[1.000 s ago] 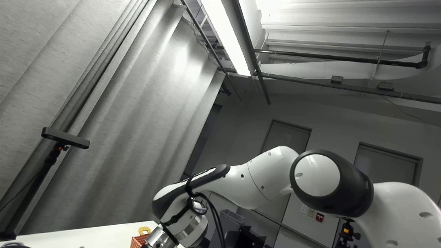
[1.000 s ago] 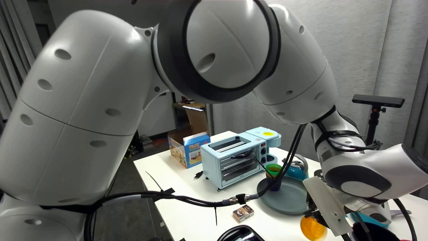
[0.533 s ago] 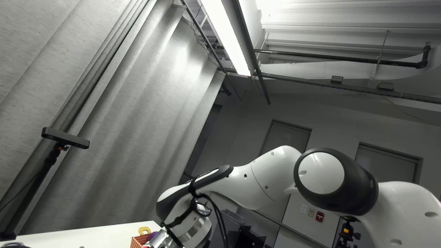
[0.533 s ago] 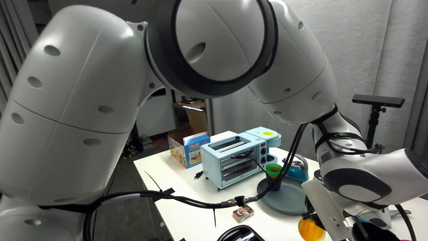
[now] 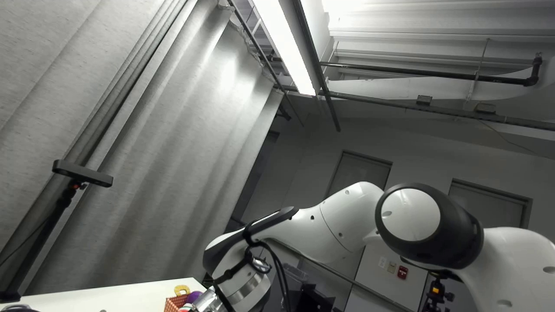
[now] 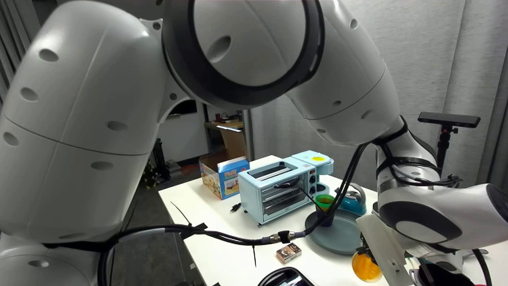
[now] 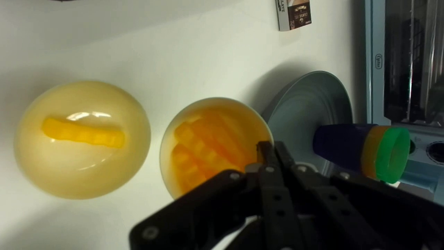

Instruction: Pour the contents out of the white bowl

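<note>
A pale-rimmed bowl point(image 7: 251, 121), orange inside, holds several crinkled yellow-orange pieces point(image 7: 203, 144) in the wrist view. It looks orange in an exterior view point(image 6: 366, 267). My gripper point(image 7: 275, 149) is shut on its rim, one finger inside and one outside; the gripper also shows in an exterior view point(image 6: 365, 251). A cream-yellow bowl point(image 7: 83, 170) with one yellow crinkled piece point(image 7: 83, 133) sits beside it on the white table, to the left in the wrist view. I cannot tell which bowl the task calls white. The fingers are out of view in an exterior view where only the wrist shows.
A grey plate point(image 6: 337, 240) bears stacked cups point(image 6: 325, 203). A light-blue toaster oven point(image 6: 274, 194), a blue kettle point(image 6: 352, 203) and a small brown box point(image 6: 288, 253) stand nearby. A black pot point(image 6: 440, 274) is under the arm. A red woven basket point(image 5: 173, 302) stands by the table edge.
The arm has shifted a little, carrying the held bowl slightly up and left in an exterior view. A purple item in the basket has come into sight as the wrist moved away.
</note>
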### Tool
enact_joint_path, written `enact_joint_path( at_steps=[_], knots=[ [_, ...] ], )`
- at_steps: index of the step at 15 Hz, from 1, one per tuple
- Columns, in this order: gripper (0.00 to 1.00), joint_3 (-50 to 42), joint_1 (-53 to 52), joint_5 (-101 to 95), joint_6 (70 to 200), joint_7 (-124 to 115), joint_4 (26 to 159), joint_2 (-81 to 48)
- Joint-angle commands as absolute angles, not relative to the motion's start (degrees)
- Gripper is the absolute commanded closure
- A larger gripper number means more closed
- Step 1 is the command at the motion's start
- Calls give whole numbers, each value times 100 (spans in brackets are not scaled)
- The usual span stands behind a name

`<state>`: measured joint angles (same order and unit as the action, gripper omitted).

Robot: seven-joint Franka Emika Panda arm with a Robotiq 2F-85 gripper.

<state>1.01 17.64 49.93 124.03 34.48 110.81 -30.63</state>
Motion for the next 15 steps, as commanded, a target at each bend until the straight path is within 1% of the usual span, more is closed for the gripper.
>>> enact_joint_path(
  at_steps=[1,15],
  knots=[
    [99,55,1808,5397,12468,3896,11346,-2843],
    [99,-214,1787,5658,12506,4371,11759,-2537]
  ],
)
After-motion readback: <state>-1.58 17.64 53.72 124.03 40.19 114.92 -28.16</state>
